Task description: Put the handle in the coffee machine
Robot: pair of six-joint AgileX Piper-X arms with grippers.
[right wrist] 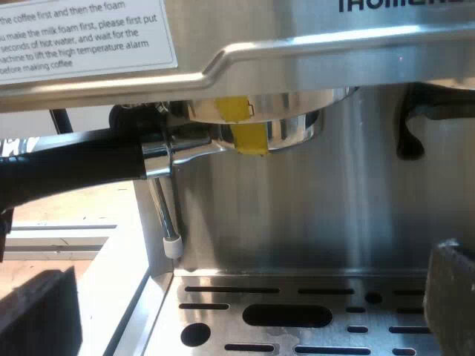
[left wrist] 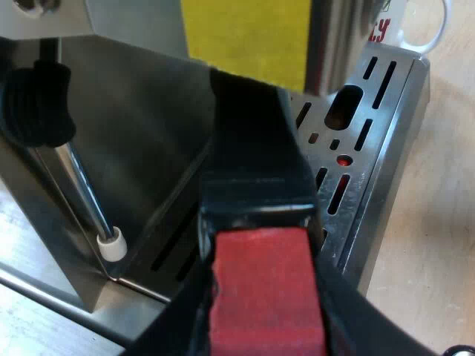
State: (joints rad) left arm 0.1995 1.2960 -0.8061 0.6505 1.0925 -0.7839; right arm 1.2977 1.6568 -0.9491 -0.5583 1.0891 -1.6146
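Observation:
The holder's dark handle (left wrist: pixel 252 141) ends in red (left wrist: pixel 266 289) close before the camera. My left gripper (left wrist: pixel 266 311) is shut on it, a black finger (left wrist: pixel 185 315) on each side of the red end. In the right wrist view the metal holder (right wrist: pixel 278 132) sits up in the espresso machine's (right wrist: pixel 297 215) brew head, and its handle (right wrist: pixel 74 169) sticks out sideways. A yellow tape mark on the holder lies just under one on the head. My right gripper (right wrist: pixel 245 311) stands open in front of the drip tray (right wrist: pixel 297 319), below the holder, with nothing between its fingers.
A steam wand with a white tip (left wrist: pixel 113 245) (right wrist: pixel 171 245) hangs beside the holder, under a black knob (left wrist: pixel 37 104). A white mug (left wrist: pixel 423 30) stands beyond the slotted drip tray (left wrist: pixel 371 148). An instruction label (right wrist: pixel 82 37) is on the machine's front.

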